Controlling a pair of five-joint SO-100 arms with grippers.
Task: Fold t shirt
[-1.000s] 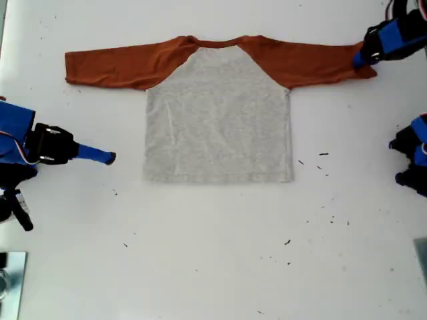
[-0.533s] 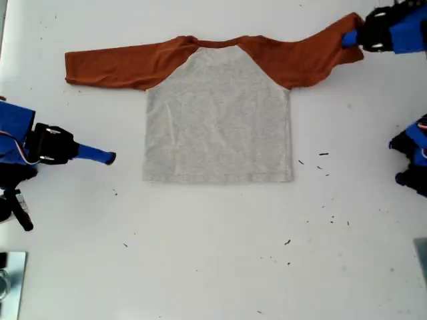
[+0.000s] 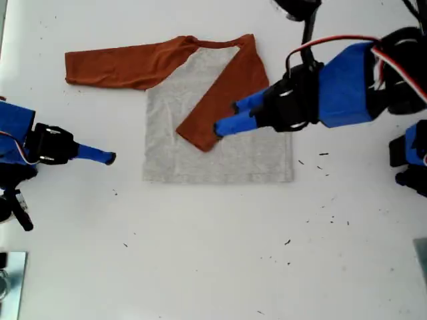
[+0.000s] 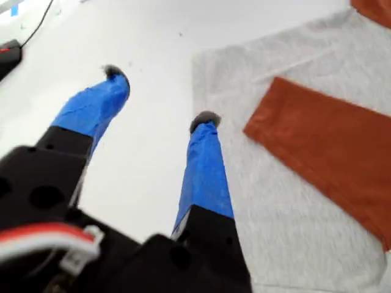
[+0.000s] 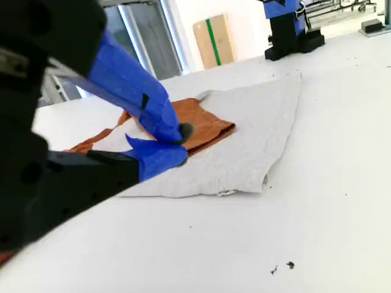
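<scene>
The t shirt (image 3: 220, 160) lies flat on the white table (image 3: 213, 253), its grey body squared up at the middle of the exterior view; the rust-orange sleeve (image 3: 113, 67) on the exterior view's left is stretched straight out over the table; the other sleeve (image 3: 227, 93) is folded in from the shoulder and runs slantwise across the grey body, its cuff (image 3: 197, 137) ending on the grey cloth near the middle of the body.

My first gripper (image 3: 227, 117) reaches in from the exterior view's right and hangs over the shirt just beside that cuff; its jaws are spread wide with nothing between them; in the first wrist view the gripper (image 4: 159, 96) shows one blue finger over bare table and the other over the edge of the grey cloth, with the folded sleeve (image 4: 330, 146) close by; whether a fingertip touches the cuff I cannot tell.

My second gripper (image 3: 107, 157) sits at the exterior view's left, well apart from the shirt, over bare table; in the second wrist view its jaws (image 5: 180, 143) look pressed together at the tips, holding nothing, with the shirt (image 5: 256, 134) lying beyond them.

A few dark specks (image 3: 323, 155) dot the table off the shirt's hem, toward the exterior view's right.
</scene>
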